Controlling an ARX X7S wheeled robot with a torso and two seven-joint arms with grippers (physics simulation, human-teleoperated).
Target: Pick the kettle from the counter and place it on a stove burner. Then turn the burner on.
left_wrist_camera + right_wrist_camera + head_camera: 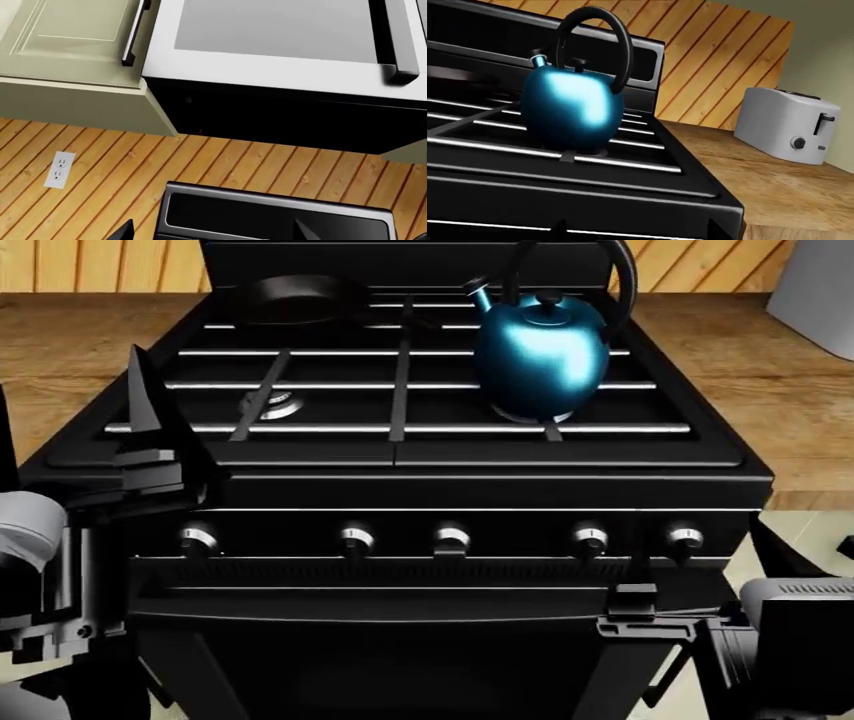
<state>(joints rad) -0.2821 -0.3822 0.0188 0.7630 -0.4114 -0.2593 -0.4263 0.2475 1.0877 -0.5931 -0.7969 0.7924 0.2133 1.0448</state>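
The teal-blue kettle [541,355] [570,107] stands upright on the black grate at the stove's front right, and it hides the stove burner under it. At the front left a silvery stove burner [276,405] shows between the bars. My left gripper [80,390] [213,235] hangs open at the stove's front left corner, pointing upward, with nothing in it. My right gripper [701,575] [635,232] is open and empty, low in front of the stove's right end, below the rightmost knob [683,537]. The wooden counter [67,340] [774,185] flanks the range.
A black frying pan [300,298] sits on the back left grate. Several knobs [451,538] line the front panel. A pale grey toaster [787,125] [814,285] stands on the right counter. Overhead are a microwave [280,35] and a cream cabinet [67,35]; an outlet [60,170] is on the plank wall.
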